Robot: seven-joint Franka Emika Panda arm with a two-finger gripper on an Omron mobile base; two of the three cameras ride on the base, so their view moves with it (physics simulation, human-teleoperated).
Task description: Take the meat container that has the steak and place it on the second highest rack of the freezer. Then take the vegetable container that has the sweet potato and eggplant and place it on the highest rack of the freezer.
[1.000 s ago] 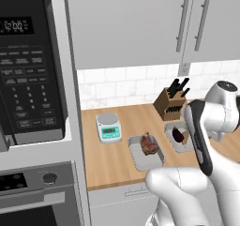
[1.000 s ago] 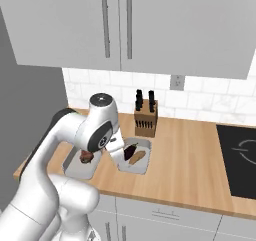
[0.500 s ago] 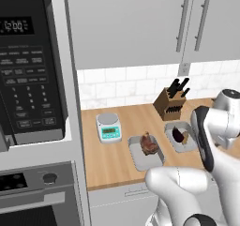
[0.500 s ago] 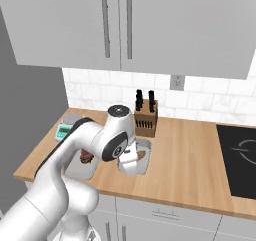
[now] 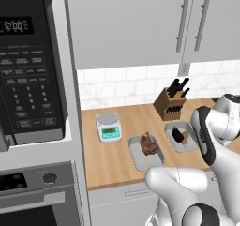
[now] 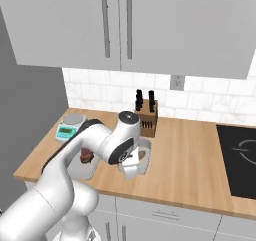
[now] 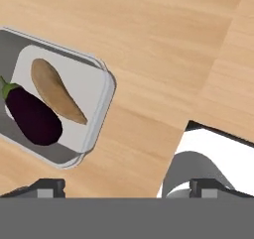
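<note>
The pincer point(image 7: 126, 187) hangs over the wooden bench point(image 7: 163, 44), and its two dark tips sit far apart with nothing between them, so it is let go. Just beside it, in the hand view, is one grey tray point(image 7: 94, 129) with two things in it: one dark purple eggplant point(image 7: 32, 116) and one long orange-brown sweet potato point(image 7: 54, 91), lying side by side and touching.

From the left base view there are two trays near the front edge of the bench. One holds the steak point(image 5: 149, 143), a single lumpy red-brown chunk. The other tray point(image 5: 180, 140), to its right, holds the eggplant and sweet potato, partly behind the white arm point(image 5: 208, 136).

A bit further back stands one small scale point(image 5: 108, 128). One knife block point(image 5: 169, 105) stands by the tiled wall. On the left is one black microwave point(image 5: 28, 75) above one oven point(image 5: 33, 192)
</note>
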